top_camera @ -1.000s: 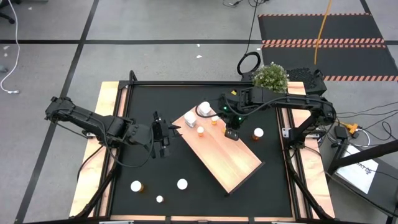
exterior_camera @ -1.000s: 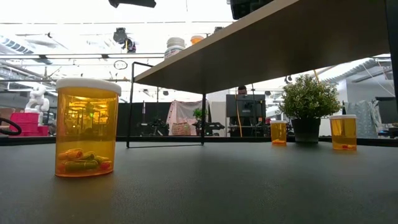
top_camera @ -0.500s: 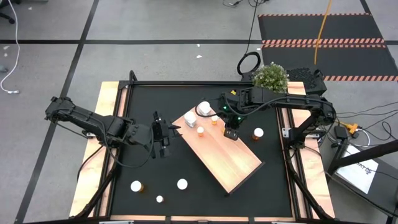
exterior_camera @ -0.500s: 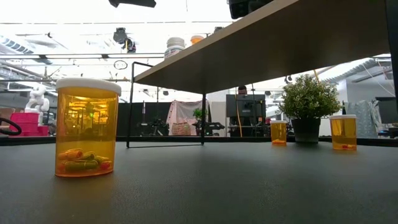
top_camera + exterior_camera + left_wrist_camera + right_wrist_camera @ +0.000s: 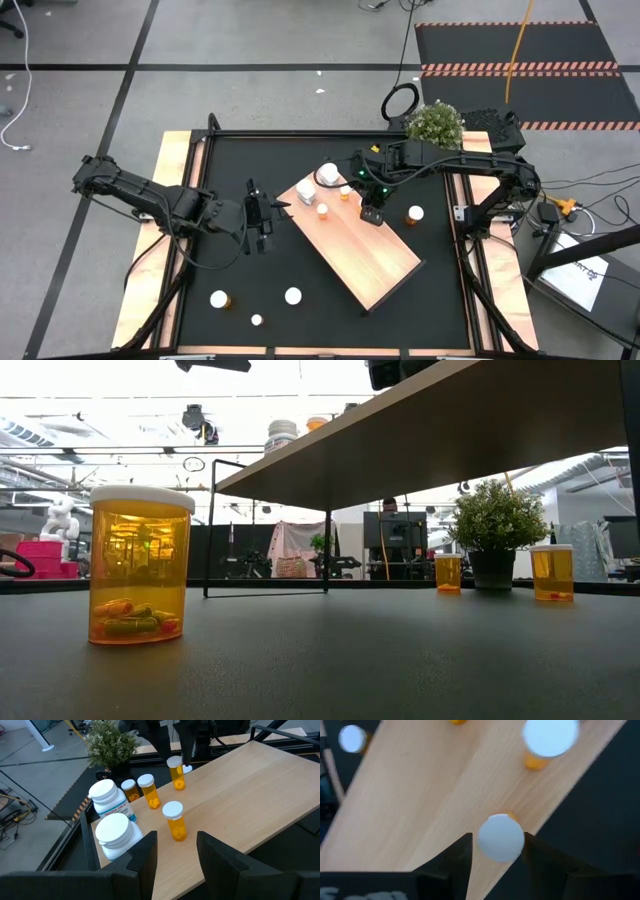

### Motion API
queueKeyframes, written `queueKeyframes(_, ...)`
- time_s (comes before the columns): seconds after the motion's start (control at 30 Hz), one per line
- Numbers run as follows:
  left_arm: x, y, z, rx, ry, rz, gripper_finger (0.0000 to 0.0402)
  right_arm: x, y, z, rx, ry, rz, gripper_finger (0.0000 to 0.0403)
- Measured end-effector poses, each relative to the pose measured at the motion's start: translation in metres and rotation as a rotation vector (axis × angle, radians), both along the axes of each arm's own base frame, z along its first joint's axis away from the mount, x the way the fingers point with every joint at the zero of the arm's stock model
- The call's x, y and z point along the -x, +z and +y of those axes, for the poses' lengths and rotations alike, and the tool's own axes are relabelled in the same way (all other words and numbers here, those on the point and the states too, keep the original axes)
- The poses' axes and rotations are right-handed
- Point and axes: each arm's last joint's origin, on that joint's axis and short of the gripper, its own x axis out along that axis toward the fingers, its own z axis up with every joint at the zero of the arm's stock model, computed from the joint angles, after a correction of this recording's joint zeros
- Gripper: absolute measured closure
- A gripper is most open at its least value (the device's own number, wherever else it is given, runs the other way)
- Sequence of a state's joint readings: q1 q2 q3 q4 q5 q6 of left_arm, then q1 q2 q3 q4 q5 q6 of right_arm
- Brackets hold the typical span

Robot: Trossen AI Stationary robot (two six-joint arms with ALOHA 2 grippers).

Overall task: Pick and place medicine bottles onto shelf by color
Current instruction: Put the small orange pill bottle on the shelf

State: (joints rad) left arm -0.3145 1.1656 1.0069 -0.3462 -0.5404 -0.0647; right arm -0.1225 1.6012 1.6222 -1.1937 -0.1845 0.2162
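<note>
Right gripper (image 5: 495, 851) over shelf (image 5: 370, 250) edge, fingers parted around an orange bottle (image 5: 501, 837), grip unclear; more bottles at 10 o'clock. We judge a snagged cap topples it onto the mat

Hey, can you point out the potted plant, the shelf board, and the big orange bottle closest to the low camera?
Potted plant (image 5: 497, 520), low view, on its leafy top.
Shelf (image 5: 365, 250), high view, on bare wood in the board's middle.
Big orange bottle (image 5: 139, 575), low view, on its amber body below the white cap.
</note>
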Motion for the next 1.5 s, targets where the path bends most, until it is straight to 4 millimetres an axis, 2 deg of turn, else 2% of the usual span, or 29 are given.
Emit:
queueKeyframes(1.13, 0.0, 0.0, 0.0, -0.001, 0.0, 0.0, 0.0261, -0.006, 0.003, 0.0, -0.004, 0.046, -0.08, 0.0243)
queueKeyframes(1.5, 0.0, 0.0, 0.0, -0.001, 0.0, 0.001, 0.0261, -0.006, 0.01, -0.001, 0.04, 0.038, -0.144, 0.0243)
